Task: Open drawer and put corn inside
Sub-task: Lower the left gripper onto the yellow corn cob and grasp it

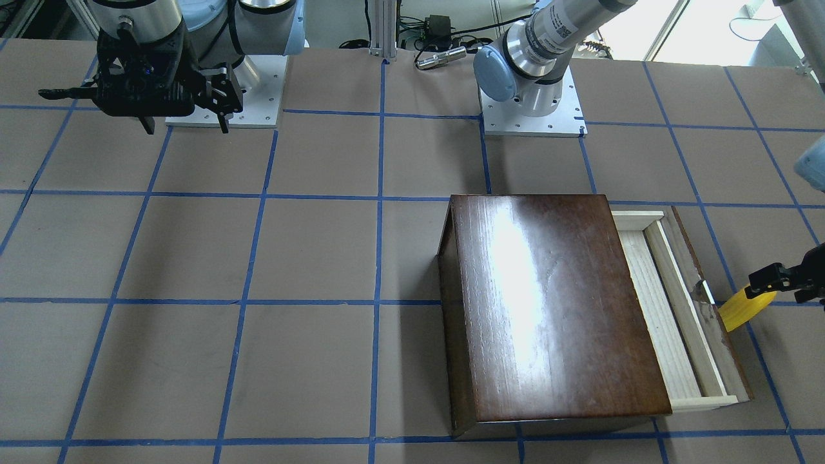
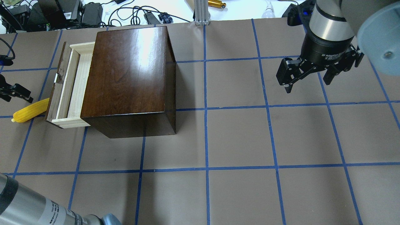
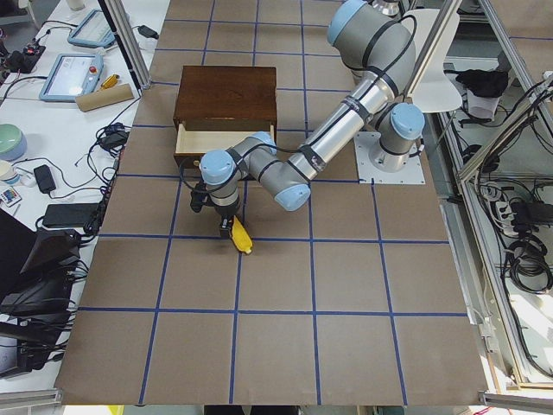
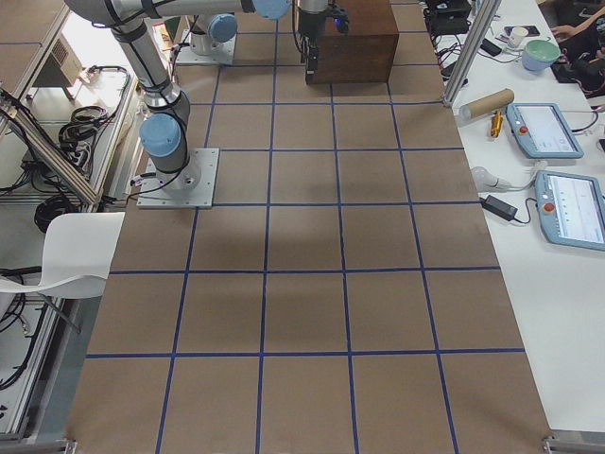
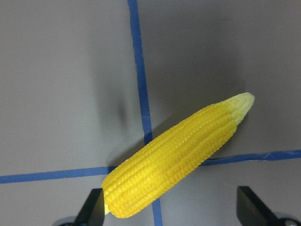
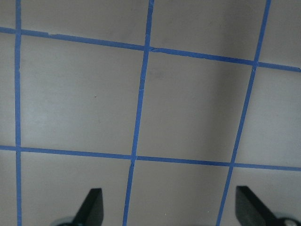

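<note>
The dark wooden box (image 1: pixel 548 309) stands on the table with its drawer (image 1: pixel 670 316) pulled partly out; the pale wood tray shows nothing inside. The drawer also shows in the overhead view (image 2: pixel 72 84). The yellow corn (image 1: pixel 741 309) lies on the table just outside the drawer's front panel, and shows in the overhead view (image 2: pixel 29 111). My left gripper (image 1: pixel 783 283) is open right over the corn. In the left wrist view the corn (image 5: pixel 178 160) has its thick end between the spread fingers of the left gripper (image 5: pixel 171 209), ungripped. My right gripper (image 2: pixel 307 86) is open and empty, far from the box.
The table is brown with a blue tape grid. Both arm bases (image 1: pixel 535 116) sit along the robot's edge. Cables and devices (image 2: pixel 78 12) lie beyond the far edge behind the box. The right wrist view shows only bare table (image 6: pixel 188 94).
</note>
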`<act>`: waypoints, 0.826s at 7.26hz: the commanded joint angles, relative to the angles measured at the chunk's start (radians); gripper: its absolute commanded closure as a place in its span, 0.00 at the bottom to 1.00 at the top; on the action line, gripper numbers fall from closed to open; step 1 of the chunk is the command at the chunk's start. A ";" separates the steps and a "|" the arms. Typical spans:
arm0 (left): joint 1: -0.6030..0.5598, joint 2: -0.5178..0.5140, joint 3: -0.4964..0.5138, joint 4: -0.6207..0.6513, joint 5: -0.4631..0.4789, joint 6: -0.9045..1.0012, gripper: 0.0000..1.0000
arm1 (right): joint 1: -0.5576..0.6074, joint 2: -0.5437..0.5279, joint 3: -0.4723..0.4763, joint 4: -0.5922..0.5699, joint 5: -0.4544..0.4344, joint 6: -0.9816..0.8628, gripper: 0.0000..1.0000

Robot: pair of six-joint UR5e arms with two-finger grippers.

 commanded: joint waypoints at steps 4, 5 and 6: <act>0.000 -0.078 -0.013 0.037 0.002 0.004 0.00 | 0.000 0.000 0.000 0.000 0.000 0.000 0.00; 0.000 -0.087 -0.019 0.054 0.002 0.006 0.00 | 0.000 0.000 0.000 0.000 0.000 0.000 0.00; 0.000 -0.098 -0.019 0.054 0.002 0.006 0.00 | 0.000 0.000 0.000 0.000 0.000 0.000 0.00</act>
